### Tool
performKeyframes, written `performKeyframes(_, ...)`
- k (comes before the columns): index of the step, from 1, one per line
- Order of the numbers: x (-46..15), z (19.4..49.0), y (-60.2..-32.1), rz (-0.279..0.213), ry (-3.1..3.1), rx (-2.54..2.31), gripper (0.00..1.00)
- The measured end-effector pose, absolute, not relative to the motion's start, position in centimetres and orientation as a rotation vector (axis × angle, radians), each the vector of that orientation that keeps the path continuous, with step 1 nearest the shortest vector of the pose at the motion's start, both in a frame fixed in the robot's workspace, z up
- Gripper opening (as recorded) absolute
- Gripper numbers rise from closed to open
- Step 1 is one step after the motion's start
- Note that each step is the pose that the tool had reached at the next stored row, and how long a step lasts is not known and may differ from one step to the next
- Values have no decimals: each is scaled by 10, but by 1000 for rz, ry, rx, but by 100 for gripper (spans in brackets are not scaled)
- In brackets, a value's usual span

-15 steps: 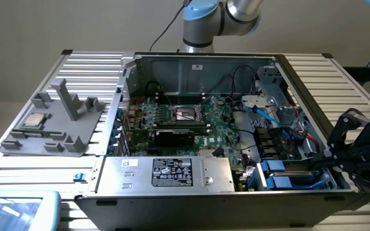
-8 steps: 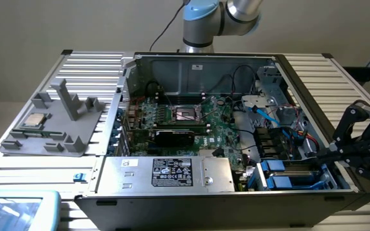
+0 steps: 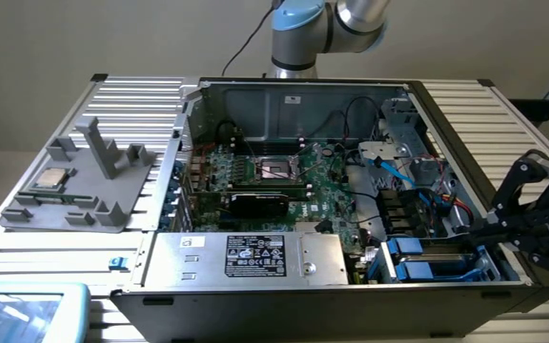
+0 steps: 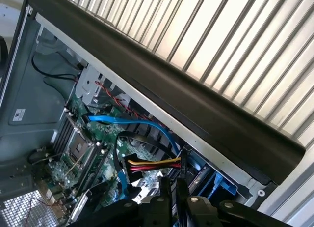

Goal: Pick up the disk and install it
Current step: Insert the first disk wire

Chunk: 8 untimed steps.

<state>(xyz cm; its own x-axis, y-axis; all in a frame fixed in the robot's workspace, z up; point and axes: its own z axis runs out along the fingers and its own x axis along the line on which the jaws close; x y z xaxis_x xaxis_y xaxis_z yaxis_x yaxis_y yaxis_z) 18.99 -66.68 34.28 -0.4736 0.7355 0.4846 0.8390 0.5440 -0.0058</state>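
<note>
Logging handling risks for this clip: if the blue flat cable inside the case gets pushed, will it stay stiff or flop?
Probably bends and springs back: the blue flat cable runs in a loose curve over the motherboard. Likely light, being a thin ribbon. It may snag on the red-yellow wire bundle nearby.

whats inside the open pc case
A green motherboard, a black card, blue cables, the grey power-supply box and blue drive carriers. Whatever lies under the box is covered.
</note>
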Motion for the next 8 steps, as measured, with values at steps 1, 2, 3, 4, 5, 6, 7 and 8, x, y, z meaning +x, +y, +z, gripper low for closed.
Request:
performKeyframes(1, 190, 343, -667, -325, -2351, -1276, 18)
performKeyframes(2, 190, 342, -667, -326, -2353, -1272, 18)
performKeyframes(3, 190, 342, -667, -326, -2357, -1266, 18)
performKeyframes(4, 190, 342, -667, -325, -2362, -1258, 18)
performKeyframes(5, 190, 341, -668, -324, -2368, -1248, 18)
performKeyframes(6, 190, 341, -668, -322, -2373, -1238, 20)
performKeyframes(7, 190, 340, -669, -320, -2379, -1228, 26)
performKeyframes(8, 190, 340, -669, -318, -2385, -1216, 26)
